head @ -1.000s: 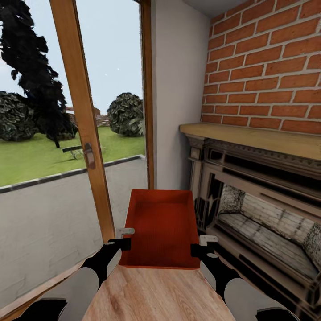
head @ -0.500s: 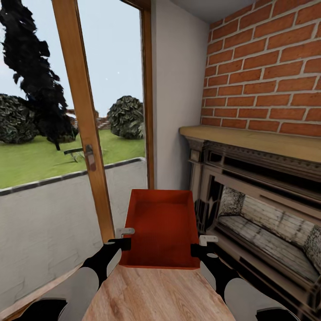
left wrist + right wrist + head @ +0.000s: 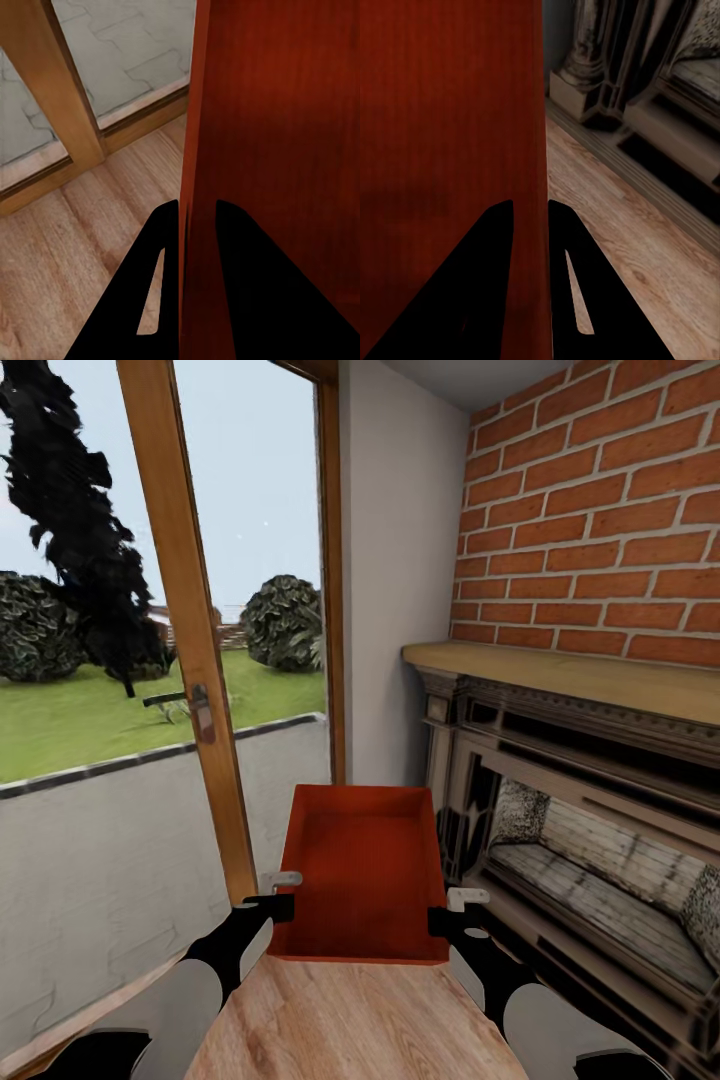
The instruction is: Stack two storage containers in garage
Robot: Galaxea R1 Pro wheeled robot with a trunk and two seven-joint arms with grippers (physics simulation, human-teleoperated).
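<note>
One red-orange storage container hangs in front of me above the wood plank floor, held by both arms. My left gripper is shut on its left wall near the front corner. My right gripper is shut on its right wall. In the left wrist view the thin red wall runs between the two black fingers of the left gripper. In the right wrist view the container wall sits pinched in the right gripper. The bin's inside looks empty.
I am in the living room. A glass door with a wooden frame stands ahead on the left, with a paved terrace and lawn outside. A brick fireplace with its mantel and dark surround fills the right. A grey wall stands between them.
The view shifted slightly between the earliest frame and now, so the camera moved a little. The container and both grippers keep the same hold and position relative to me.
</note>
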